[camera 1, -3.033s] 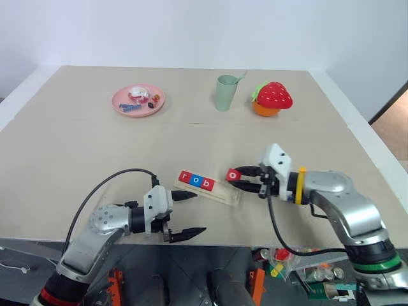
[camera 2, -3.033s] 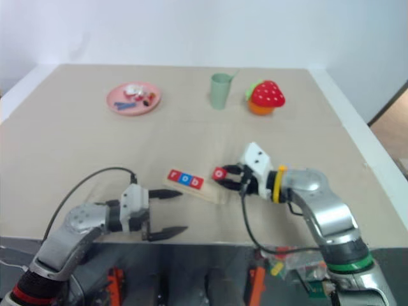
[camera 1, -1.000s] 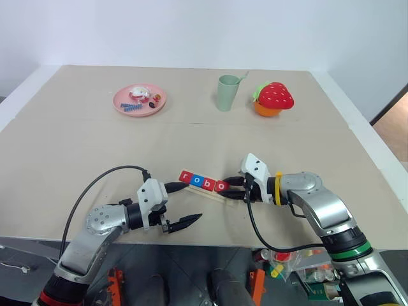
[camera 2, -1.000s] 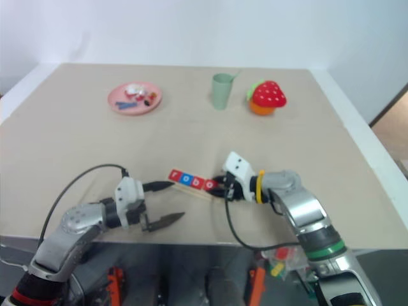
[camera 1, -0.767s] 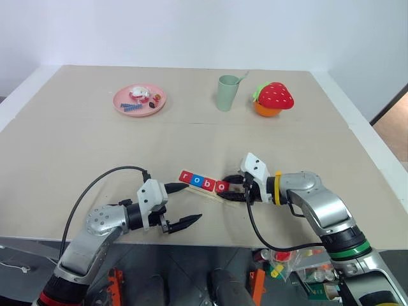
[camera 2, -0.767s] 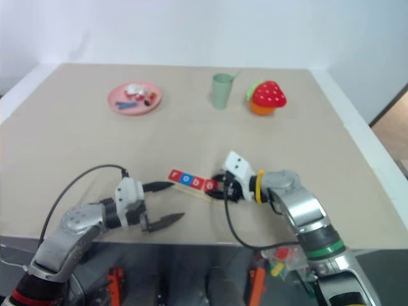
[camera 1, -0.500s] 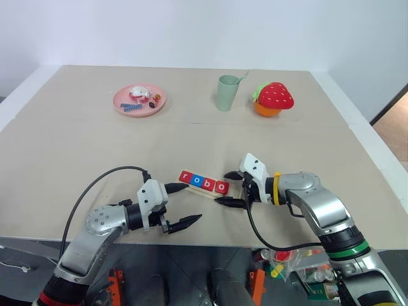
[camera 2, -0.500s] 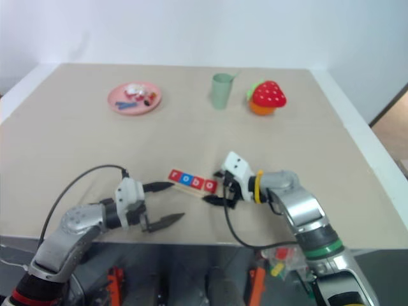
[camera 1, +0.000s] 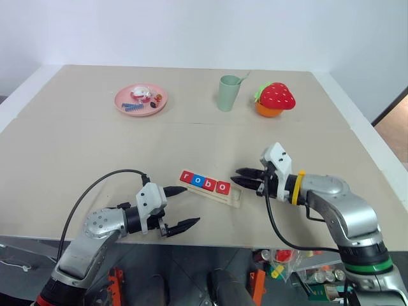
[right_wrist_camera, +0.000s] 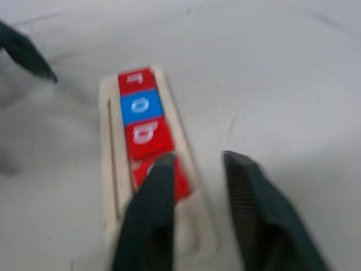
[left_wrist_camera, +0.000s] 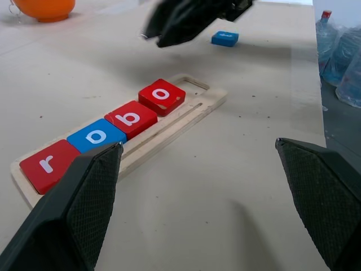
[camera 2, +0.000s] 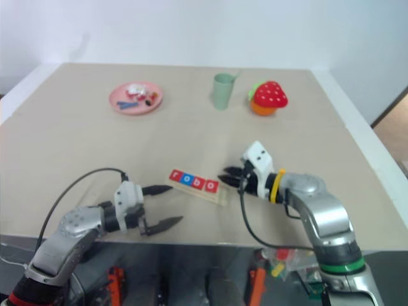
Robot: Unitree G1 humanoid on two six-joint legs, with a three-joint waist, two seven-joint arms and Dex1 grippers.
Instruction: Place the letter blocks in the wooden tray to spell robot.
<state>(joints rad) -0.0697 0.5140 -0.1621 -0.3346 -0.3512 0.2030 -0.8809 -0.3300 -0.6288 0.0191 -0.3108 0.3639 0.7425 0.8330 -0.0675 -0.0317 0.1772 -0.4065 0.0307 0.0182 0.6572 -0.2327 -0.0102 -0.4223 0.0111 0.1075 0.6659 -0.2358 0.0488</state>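
Letter blocks (camera 1: 204, 183) reading r, o, b, o occupy the wooden tray (camera 1: 231, 198) between both hands. Right hand (camera 1: 241, 178): fingers nearly closed with a small gap, empty, just beyond the tray's vacant end, pointing toward it. Left hand (camera 1: 180, 208): fully open, empty, level, near the r end. A blue block (left_wrist_camera: 225, 38) lies on the tabletop (camera 1: 191, 140) behind the right hand.

We see the wooden tray (camera 1: 217, 195) lying flat, angled near the table's front edge. Four letter blocks (camera 1: 204, 183), red r, blue o, red b, red o, fill it, leaving its right end slot empty; we see a blue block (left_wrist_camera: 225, 38) lying beyond that end.
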